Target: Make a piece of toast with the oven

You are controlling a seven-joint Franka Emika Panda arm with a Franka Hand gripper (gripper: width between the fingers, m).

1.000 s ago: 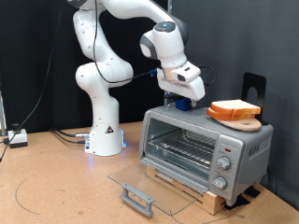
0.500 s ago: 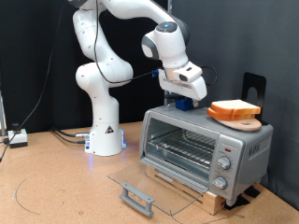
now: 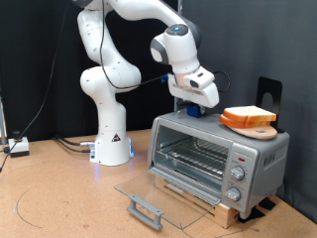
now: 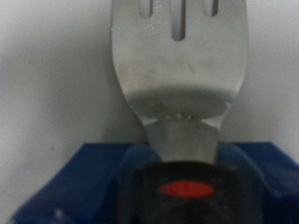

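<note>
The toast (image 3: 247, 114) lies flat on a wooden board (image 3: 256, 129) atop the oven (image 3: 218, 159), at the exterior view's right; being square, it shows no clear long axis. One oven, its glass door (image 3: 158, 198) dropped open onto the counter (image 3: 59, 198), two knobs down its front. The claw (image 3: 191, 108) hangs over the oven's top beside the board, closing on a metal spatula (image 4: 179, 56) whose slotted blade fills the wrist view.
</note>
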